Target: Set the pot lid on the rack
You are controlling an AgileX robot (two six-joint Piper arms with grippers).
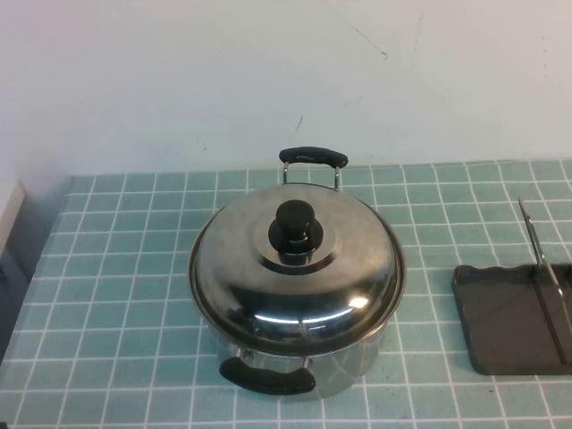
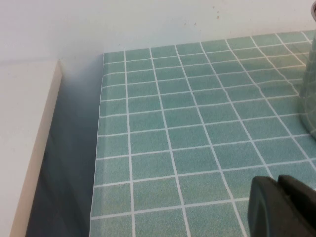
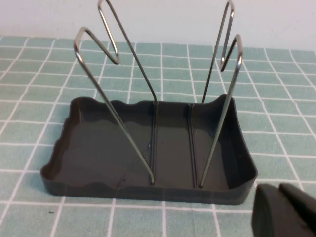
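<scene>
The pot lid [image 1: 295,277], shiny steel with a black knob [image 1: 298,231], sits on the two-handled steel pot [image 1: 308,362] in the middle of the tiled table. The rack [image 1: 505,326], a dark grey tray with an upright wire frame [image 1: 543,268], stands at the right edge, empty. In the right wrist view the rack [image 3: 143,190] is close in front of my right gripper [image 3: 280,190], which is shut and empty. My left gripper [image 2: 278,181] is shut and empty over bare tiles left of the pot, whose side [image 2: 309,98] shows at the frame edge. Neither gripper shows in the high view.
A white wall runs behind the table. A white board or shelf [image 2: 24,143] lies beyond the table's left edge, with a dark gap between them. Green tiles [image 1: 116,295] lie bare to the left of the pot.
</scene>
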